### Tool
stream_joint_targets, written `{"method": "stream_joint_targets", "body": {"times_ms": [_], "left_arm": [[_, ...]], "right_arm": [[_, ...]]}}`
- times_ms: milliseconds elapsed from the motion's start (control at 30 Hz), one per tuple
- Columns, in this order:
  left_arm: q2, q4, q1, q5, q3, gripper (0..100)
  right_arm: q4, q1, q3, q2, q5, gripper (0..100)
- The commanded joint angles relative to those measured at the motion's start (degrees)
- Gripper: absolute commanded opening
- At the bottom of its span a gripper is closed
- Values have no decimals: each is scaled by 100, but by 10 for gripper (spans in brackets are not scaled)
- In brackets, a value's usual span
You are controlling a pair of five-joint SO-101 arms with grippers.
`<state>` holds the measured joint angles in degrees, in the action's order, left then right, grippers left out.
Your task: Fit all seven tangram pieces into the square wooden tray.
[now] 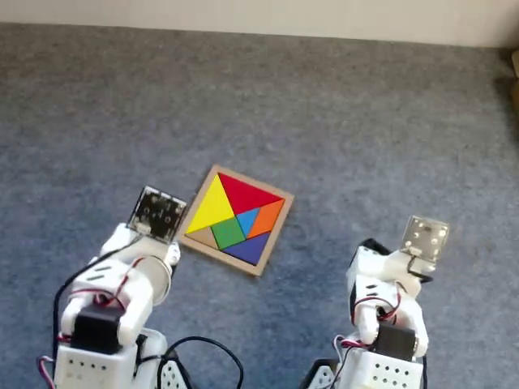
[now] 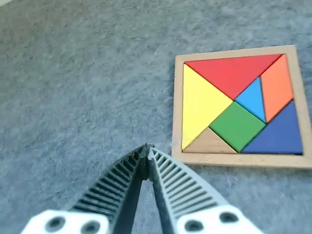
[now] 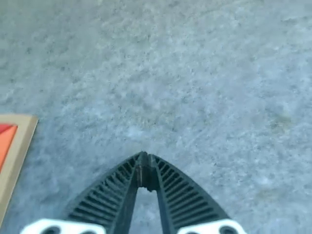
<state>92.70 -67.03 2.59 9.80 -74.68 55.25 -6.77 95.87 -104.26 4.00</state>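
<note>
The square wooden tray (image 1: 208,241) lies turned like a diamond on the grey carpet, between the two arms. Its pieces fill it: a red triangle (image 2: 229,73), a yellow triangle (image 2: 201,105), a green square (image 2: 237,126), a small light-blue triangle (image 2: 253,99), an orange piece (image 2: 276,87), a dark blue triangle (image 2: 280,134) and a tan wooden triangle (image 2: 208,143). My left gripper (image 2: 147,150) is shut with nothing in it, just off the tray's corner near the tan triangle. My right gripper (image 3: 144,158) is shut and empty over bare carpet, off the tray's edge (image 3: 17,156).
Grey carpet (image 1: 324,105) covers the whole work area, with open floor around the tray. A pale wall strip (image 1: 259,12) runs along the far side. Both arm bases and their cables (image 1: 203,348) sit at the near edge.
</note>
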Motion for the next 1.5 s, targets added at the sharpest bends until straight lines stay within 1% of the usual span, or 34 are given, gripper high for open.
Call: {"method": "stream_joint_targets", "body": {"times_ms": [0,100,333,433,533,633,867,1133,1200,1233,1333,1467], "left_arm": [[752,246,-75,-53,-462,8],[1270,237,-75,-53,-822,8],[1156,255,-75,-70,-1332,8],[1156,448,-84,-79,-1736,8],[1156,721,-84,-70,-2246,8],[1147,712,-127,-62,-2246,8],[1112,695,-602,-53,-2246,7],[1112,695,-1719,-53,-2246,6],[1112,686,-1824,-53,-2246,6],[1112,598,-1815,-53,-2246,6],[1112,-26,-1815,-53,-2246,6],[1130,-387,-1815,-70,-2246,6]], "right_arm": [[338,497,716,-92,-44,9],[514,716,716,-92,-44,9],[549,752,716,-92,-44,9],[549,752,716,-92,-44,9],[848,760,716,-92,-44,9],[1112,760,716,-92,-44,9],[1587,752,716,-92,-79,9],[1648,725,716,-92,-79,9],[1648,725,716,-92,-79,9],[1648,725,716,-92,-79,9],[1648,725,716,-92,-79,9],[1648,725,716,-92,-79,9]]}}
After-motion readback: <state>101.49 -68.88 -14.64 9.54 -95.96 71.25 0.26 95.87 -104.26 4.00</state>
